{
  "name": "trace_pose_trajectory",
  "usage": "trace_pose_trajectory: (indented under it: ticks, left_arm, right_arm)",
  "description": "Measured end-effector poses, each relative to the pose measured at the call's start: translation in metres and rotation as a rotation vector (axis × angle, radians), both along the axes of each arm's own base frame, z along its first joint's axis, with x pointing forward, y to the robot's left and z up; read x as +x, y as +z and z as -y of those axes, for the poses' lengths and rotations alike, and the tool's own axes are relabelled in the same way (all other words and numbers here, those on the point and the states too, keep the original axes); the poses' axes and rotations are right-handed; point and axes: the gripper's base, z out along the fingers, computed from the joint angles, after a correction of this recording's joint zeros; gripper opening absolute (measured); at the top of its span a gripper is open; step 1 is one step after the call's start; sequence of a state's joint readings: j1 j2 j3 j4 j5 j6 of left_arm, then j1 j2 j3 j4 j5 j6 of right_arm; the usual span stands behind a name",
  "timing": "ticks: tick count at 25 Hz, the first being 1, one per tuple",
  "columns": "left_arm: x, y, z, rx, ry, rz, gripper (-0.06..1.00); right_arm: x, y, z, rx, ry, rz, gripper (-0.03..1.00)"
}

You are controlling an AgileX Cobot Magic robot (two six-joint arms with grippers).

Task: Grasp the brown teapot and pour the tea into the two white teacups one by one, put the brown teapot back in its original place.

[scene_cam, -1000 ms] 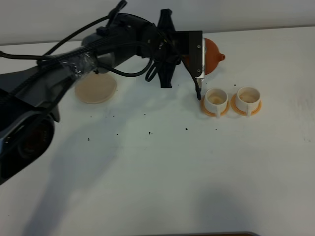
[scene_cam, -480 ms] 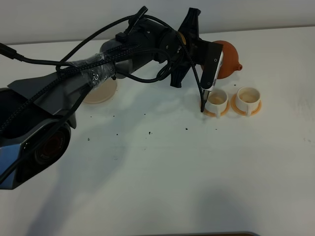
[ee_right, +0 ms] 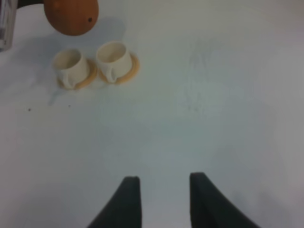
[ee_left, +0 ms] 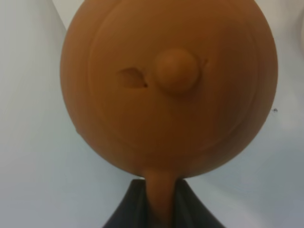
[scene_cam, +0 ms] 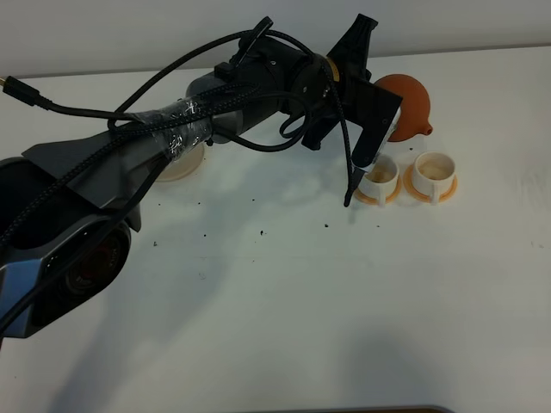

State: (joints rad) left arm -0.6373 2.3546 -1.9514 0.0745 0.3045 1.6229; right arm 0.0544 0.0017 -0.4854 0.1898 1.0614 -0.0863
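Observation:
My left gripper (scene_cam: 388,119) is shut on the handle of the brown teapot (scene_cam: 408,104) and holds it in the air just behind the two white teacups. In the left wrist view the teapot (ee_left: 168,88) fills the frame, knob facing the camera, with its handle pinched between my dark fingers (ee_left: 128,211). The left cup (scene_cam: 379,175) and the right cup (scene_cam: 433,171) stand on orange saucers; no dark tea shows in them. The beige coaster (scene_cam: 179,165) lies far left, partly hidden by the arm. My right gripper (ee_right: 164,190) is open and empty, well in front of the cups (ee_right: 71,66) (ee_right: 113,57).
The left arm (scene_cam: 215,112) and its cables stretch across the back of the white table (scene_cam: 284,318). Small dark specks (scene_cam: 263,231) lie scattered on the table in front of the arm. A dark strip (scene_cam: 355,176) hangs from the wrist beside the left cup.
The left arm has carried the teapot to the right, from behind the left cup to behind the gap between the cups, and the wrist has rolled. The cups have not moved.

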Motion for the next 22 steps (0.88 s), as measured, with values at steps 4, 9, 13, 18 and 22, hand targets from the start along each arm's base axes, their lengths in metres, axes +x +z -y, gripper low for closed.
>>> trace_pose_trajectory:
  ticks: [4,9,13,18,22]
  left_arm:
    - [-0.002,-0.001,0.003,0.035,-0.038,0.023,0.10]
    - [0.000,-0.013,0.006,0.085,-0.073,0.061,0.10]
    - [0.002,-0.019,0.006,0.120,-0.094,0.092,0.10]
    - [0.003,-0.015,0.008,0.125,-0.118,0.151,0.10]
    - [0.002,-0.014,0.011,0.126,-0.131,0.172,0.10]
  right_arm:
    - [0.000,0.000,0.000,0.000,0.000,0.000,0.24]
    - [0.000,0.000,0.000,0.000,0.000,0.000,0.24]
    - [0.000,0.000,0.000,0.000,0.000,0.000,0.24]
    - [0.000,0.000,0.000,0.000,0.000,0.000,0.24]
    - [0.000,0.000,0.000,0.000,0.000,0.000,0.24]
